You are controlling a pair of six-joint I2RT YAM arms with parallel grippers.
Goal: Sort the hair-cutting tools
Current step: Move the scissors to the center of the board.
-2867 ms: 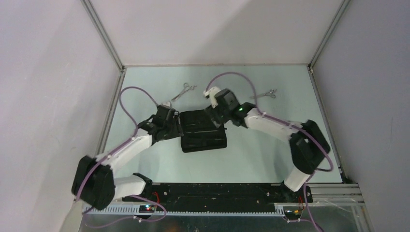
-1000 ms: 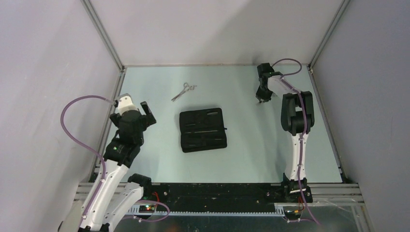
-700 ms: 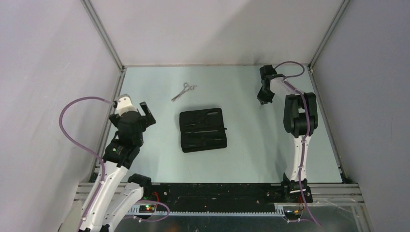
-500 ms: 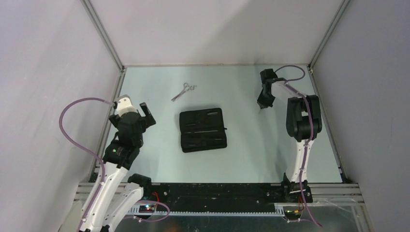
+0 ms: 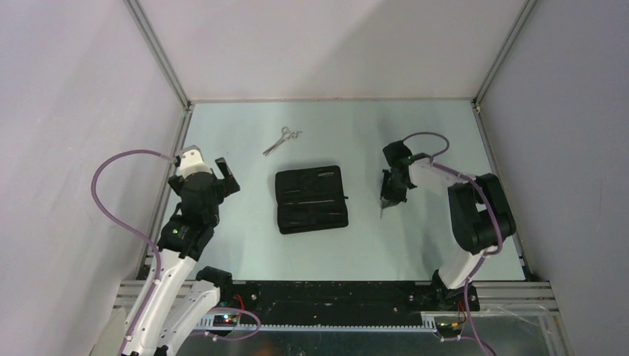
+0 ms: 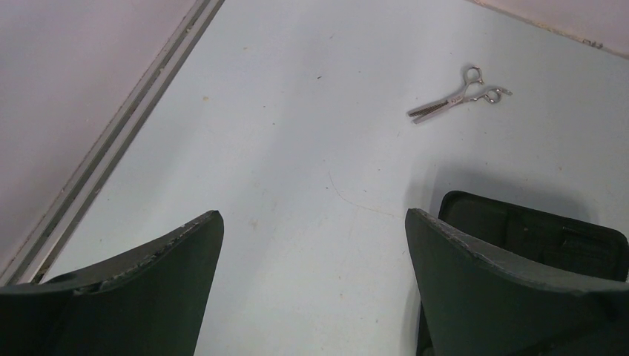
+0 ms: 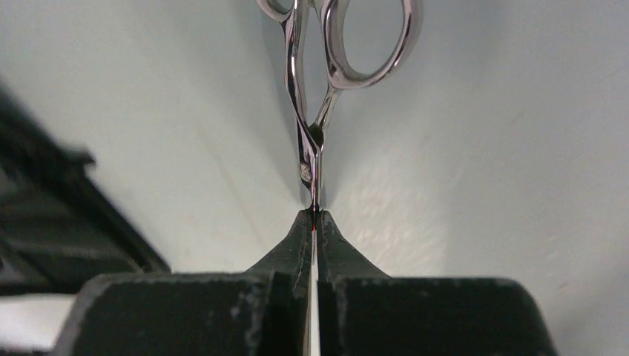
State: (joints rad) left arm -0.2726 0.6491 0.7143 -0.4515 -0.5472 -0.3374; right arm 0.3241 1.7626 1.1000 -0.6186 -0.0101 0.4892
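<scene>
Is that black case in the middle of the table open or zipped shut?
Open. In the top view the black case lies spread flat in two halves, with its inner side and pockets facing up.

Open gap between left hand [image 5: 226, 174] and case [image 5: 311, 199]; case blocks centre; loose scissors [image 5: 281, 139] beyond

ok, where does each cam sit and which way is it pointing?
Top external: above and behind the robot, looking down at the table; left arm and right arm show.
Left wrist: on the left arm, looking forward and down past the open left fingers at the loose scissors and a corner of the case.
Right wrist: on the right arm, looking along the shut right fingers at the held scissors.
Shared: top and left wrist both show the loose scissors and case.
</scene>
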